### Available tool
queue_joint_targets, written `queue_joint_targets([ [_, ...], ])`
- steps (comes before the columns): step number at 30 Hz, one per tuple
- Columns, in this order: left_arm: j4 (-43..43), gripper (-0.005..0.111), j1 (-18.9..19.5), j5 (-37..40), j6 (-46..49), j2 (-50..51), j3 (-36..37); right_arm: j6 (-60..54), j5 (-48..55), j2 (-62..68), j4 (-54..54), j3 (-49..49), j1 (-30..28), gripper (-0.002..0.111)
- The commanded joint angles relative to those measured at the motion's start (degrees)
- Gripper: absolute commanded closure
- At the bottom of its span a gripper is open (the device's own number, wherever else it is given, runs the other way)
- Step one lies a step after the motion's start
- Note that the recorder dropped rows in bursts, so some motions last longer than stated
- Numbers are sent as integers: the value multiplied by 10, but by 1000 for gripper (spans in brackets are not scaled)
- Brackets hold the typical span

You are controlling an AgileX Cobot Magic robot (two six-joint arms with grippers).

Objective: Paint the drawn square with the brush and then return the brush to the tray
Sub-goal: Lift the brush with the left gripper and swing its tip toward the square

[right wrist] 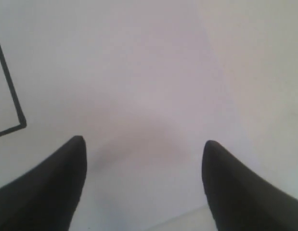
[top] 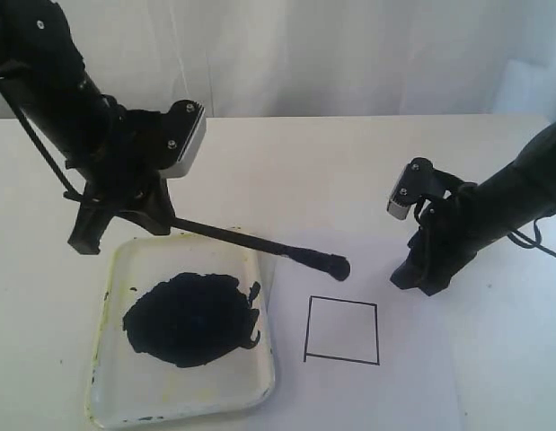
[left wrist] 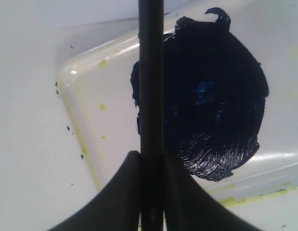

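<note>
My left gripper [top: 156, 220] is shut on the brush [top: 260, 242], a long black stick that slants rightward over the tray's far rim; its dark tip [top: 336, 266] hangs above the paper, just up and left of the drawn square [top: 342, 330]. The square is blank, with a thin black outline. The white tray [top: 255, 382] holds a large blue-black paint puddle [top: 192, 319]. In the left wrist view the brush [left wrist: 151, 96] runs between the closed fingers [left wrist: 124, 192] over the puddle [left wrist: 211, 110]. My right gripper [right wrist: 144, 149] is open and empty over paper, beside the square's corner [right wrist: 14, 110].
The white paper sheet [top: 412, 395] lies right of the tray on the white table [top: 286, 162]. The right arm [top: 475, 220] rests low at the right of the square. A pale curtain backs the table.
</note>
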Motion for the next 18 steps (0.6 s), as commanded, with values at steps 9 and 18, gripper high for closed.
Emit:
queue_joint_targets([
  [9, 109, 107, -49, -22, -57, 47, -3, -7, 3, 1, 2, 3, -1, 44],
  [18, 110, 107, -59, 40, -119, 74, -91, -9, 1, 35, 2, 3, -1, 44],
])
